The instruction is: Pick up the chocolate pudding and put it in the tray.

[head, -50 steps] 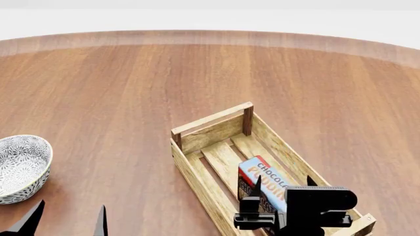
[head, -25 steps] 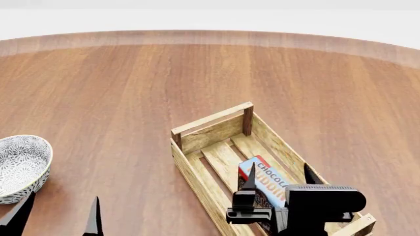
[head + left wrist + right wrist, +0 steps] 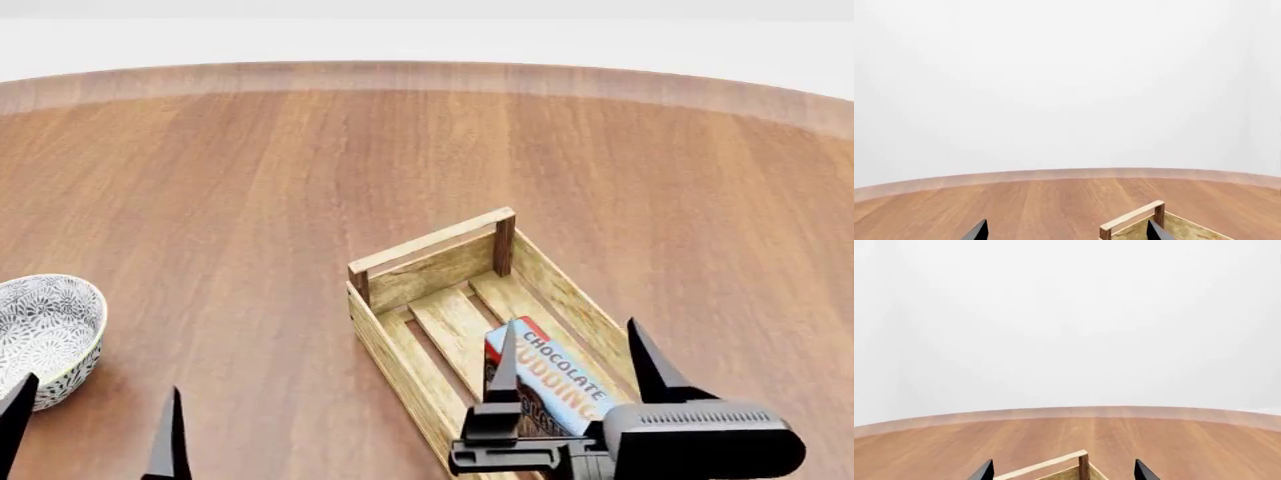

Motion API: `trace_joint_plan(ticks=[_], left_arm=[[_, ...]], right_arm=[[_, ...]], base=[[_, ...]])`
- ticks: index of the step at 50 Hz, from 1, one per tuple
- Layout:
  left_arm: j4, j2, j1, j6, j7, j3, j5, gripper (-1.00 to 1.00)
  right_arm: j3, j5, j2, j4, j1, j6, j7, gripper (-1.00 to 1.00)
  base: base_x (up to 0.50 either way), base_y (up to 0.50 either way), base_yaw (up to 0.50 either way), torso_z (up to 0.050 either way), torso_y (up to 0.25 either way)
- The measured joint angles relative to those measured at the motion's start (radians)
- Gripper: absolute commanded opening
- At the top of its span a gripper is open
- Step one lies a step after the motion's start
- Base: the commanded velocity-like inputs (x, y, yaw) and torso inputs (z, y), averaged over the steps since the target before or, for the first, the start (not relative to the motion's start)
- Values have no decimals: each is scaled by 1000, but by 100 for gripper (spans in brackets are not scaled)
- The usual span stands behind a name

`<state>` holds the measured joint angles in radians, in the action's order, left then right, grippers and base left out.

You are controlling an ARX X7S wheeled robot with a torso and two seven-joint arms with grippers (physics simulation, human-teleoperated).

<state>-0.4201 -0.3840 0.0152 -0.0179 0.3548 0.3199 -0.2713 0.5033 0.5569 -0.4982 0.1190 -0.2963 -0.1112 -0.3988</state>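
The right gripper [image 3: 577, 362], fingers now spread, has released the chocolate pudding [image 3: 550, 382] into the tray [image 3: 430, 258], lower right.

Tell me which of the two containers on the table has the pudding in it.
The tray, the slatted wooden crate: the chocolate pudding lies on its floor. The patterned bowl at left holds nothing visible.

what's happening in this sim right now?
The chocolate pudding lies inside the tray, on its slatted floor. The right pincer is open above it, one fingertip to each side of the carton, not gripping it. The left pincer is open too, holding nothing, near the patterned bowl at the table's left. So the pudding looks placed; both wrist views show mostly white backdrop, with some table and the tray's far end.
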Motion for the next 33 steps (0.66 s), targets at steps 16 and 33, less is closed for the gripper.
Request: trace_joint_plan(ticks=[16, 33], left_arm=[[-95, -28, 26, -23, 17, -3, -1, 100], [-178, -51, 53, -36, 35, -3, 6, 100]], right_arm=[[-30, 4, -77, 216, 88, -12, -64, 100], [-48, -18, -128, 355, 172, -46, -104, 100]], base=[[0, 0, 0, 0, 0], [0, 0, 0, 0, 0]])
